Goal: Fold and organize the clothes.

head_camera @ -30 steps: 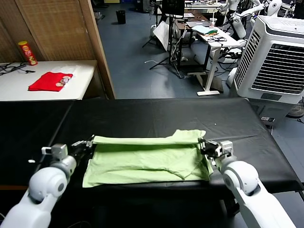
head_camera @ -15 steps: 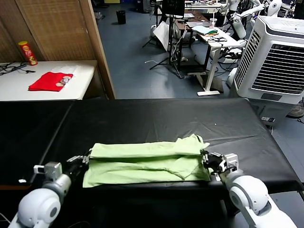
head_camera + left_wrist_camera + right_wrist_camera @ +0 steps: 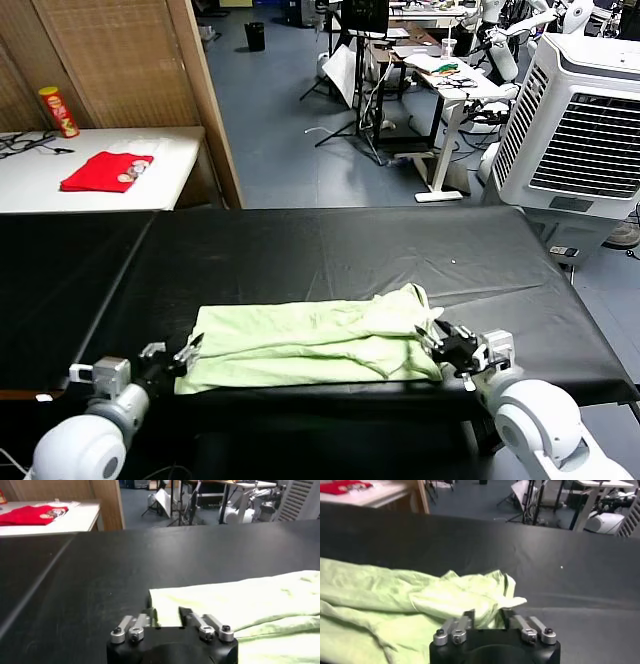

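The pale green T-shirt [image 3: 310, 343] lies folded lengthwise near the front edge of the black table [image 3: 330, 250]. Its printed patch is hidden. My left gripper [image 3: 178, 356] is at the shirt's left end, low over the table. In the left wrist view this gripper [image 3: 167, 614] is open, and the shirt's corner [image 3: 235, 600] lies just ahead of its fingertips. My right gripper [image 3: 440, 343] is at the shirt's bunched right end. In the right wrist view it [image 3: 487, 615] is open, with a loose fold of the shirt [image 3: 445, 600] lying between its fingers.
A small red folded garment [image 3: 105, 170] and a red-and-yellow can [image 3: 57, 110] sit on a white side table at the far left. A wooden partition [image 3: 200, 90] stands behind the table, and a white air cooler [image 3: 585, 130] stands at the right.
Both grippers pulled the shirt's raised far edge toward the front, laid it down over the lower layer, and opened. The shirt now lies flatter and narrower.
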Action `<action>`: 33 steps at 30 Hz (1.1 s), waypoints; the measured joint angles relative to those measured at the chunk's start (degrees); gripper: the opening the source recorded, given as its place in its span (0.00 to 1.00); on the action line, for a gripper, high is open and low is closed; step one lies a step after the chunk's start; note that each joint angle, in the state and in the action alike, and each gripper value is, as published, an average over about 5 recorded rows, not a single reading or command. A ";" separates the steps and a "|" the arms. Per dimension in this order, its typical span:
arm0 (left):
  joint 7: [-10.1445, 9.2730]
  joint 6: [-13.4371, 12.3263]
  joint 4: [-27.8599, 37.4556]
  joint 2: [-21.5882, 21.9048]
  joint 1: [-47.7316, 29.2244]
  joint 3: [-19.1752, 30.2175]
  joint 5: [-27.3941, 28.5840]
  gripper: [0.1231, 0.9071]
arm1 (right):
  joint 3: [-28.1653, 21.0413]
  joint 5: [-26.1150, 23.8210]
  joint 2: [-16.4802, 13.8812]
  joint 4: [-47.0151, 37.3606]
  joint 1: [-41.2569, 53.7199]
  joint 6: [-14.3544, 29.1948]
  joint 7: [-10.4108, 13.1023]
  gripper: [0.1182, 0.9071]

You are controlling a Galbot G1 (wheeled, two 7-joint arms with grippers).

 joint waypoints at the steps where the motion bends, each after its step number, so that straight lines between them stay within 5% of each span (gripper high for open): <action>1: -0.15 -0.10 0.42 -0.20 -0.69 0.21 -0.44 0.77 | -0.31 -0.77 0.49 -0.80 0.77 1.21 0.02 0.83; 5: -0.31 -0.36 3.32 -1.16 -4.49 1.66 -2.01 0.86 | -2.38 -3.97 2.62 -5.16 4.44 4.28 -0.45 0.86; 19: 2.20 -2.35 15.88 -3.02 -13.14 5.13 -4.92 0.83 | -9.21 -8.70 7.58 -19.15 14.81 7.25 -2.03 0.80; 27: 2.18 -2.89 20.36 -3.79 -15.82 6.06 -6.03 0.42 | -9.52 -10.26 9.79 -22.40 15.18 7.71 -1.91 0.63; 33: 2.16 -3.74 21.11 -3.99 -15.92 6.21 -5.60 0.06 | -9.59 -12.63 11.49 -24.26 15.15 9.77 -1.67 0.32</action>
